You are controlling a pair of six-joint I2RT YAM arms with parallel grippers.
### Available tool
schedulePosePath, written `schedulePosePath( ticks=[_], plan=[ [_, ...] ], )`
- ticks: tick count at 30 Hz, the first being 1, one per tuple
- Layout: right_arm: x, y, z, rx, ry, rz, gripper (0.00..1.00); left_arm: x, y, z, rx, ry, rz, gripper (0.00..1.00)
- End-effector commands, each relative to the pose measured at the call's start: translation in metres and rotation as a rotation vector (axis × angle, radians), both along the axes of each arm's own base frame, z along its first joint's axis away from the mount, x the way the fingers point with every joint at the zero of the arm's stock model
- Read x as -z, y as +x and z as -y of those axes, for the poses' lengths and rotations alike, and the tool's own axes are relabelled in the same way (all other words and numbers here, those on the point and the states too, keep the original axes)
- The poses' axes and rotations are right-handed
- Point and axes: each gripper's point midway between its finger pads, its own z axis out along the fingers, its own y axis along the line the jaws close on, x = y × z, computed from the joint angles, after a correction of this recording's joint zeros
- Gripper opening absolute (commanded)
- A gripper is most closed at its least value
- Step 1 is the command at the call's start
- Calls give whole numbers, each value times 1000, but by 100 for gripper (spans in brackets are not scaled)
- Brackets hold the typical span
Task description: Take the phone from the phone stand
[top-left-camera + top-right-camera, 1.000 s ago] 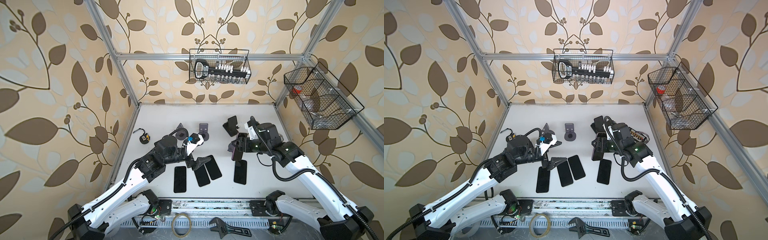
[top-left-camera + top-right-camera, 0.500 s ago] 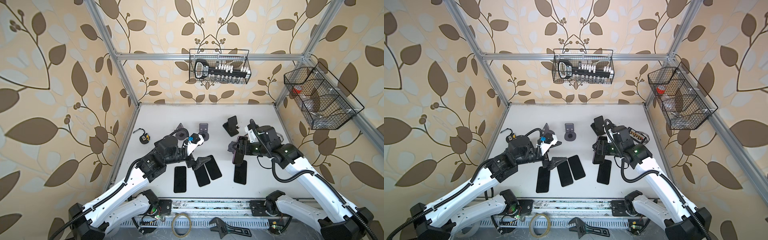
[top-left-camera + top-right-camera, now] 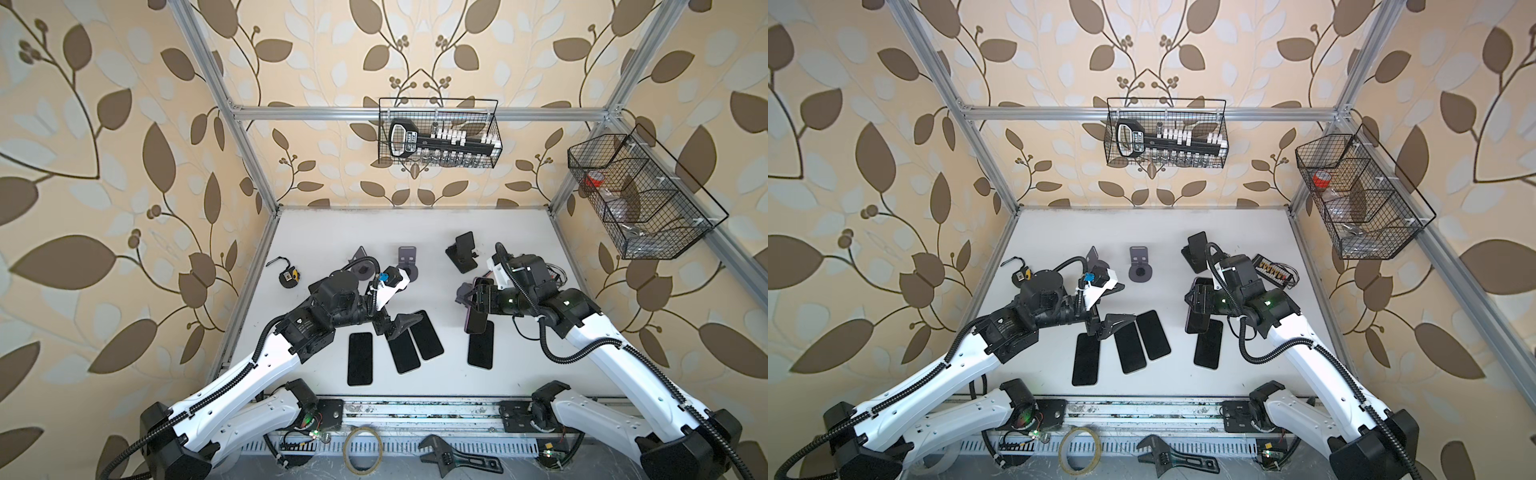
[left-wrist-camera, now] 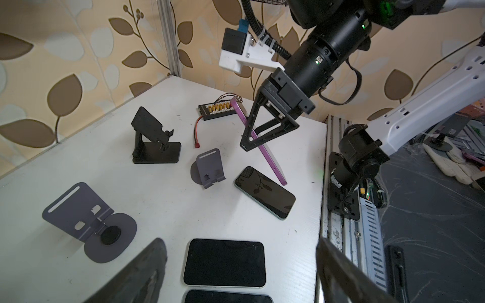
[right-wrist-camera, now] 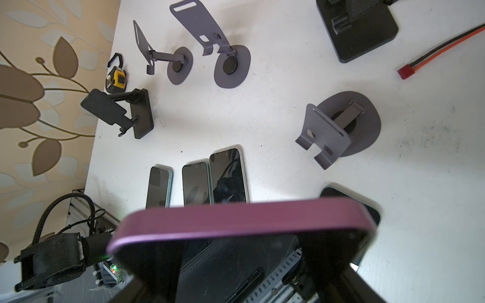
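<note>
My right gripper (image 3: 468, 300) is shut on a purple phone (image 3: 475, 322), gripping its edges and holding it tilted above the table. The left wrist view shows the same purple phone (image 4: 270, 157) clear of the small grey phone stand (image 4: 210, 168), which stands empty beside it. Its lower end hangs over a dark phone (image 4: 265, 192) that lies flat. In the right wrist view the purple phone (image 5: 236, 217) fills the jaws and the grey phone stand (image 5: 328, 133) is behind it. My left gripper (image 3: 401, 325) is open and holds nothing, high over flat phones.
Three dark phones (image 3: 402, 350) lie side by side at front left. A black stand (image 3: 461, 255) and two grey stands (image 3: 406, 262) are further back. A tape measure (image 3: 288, 278) sits at the left and a connector board (image 3: 1273, 270) at the right. Wire baskets (image 3: 438, 139) hang on the walls.
My right gripper has lowered the purple phone a little. The left arm has not moved.
</note>
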Motion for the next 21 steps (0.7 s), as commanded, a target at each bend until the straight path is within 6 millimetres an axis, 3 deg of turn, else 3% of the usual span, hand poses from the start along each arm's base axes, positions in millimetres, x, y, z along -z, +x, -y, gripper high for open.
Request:
schedulePosePath(
  ticks=[1, 21],
  plan=[
    [-7, 2, -7, -31, 22, 30, 52, -6, -2, 4, 21, -11, 23, 89],
    [5, -8, -8, -48, 20, -10, 51, 10, -4, 11, 71, 32, -28, 89]
  ],
)
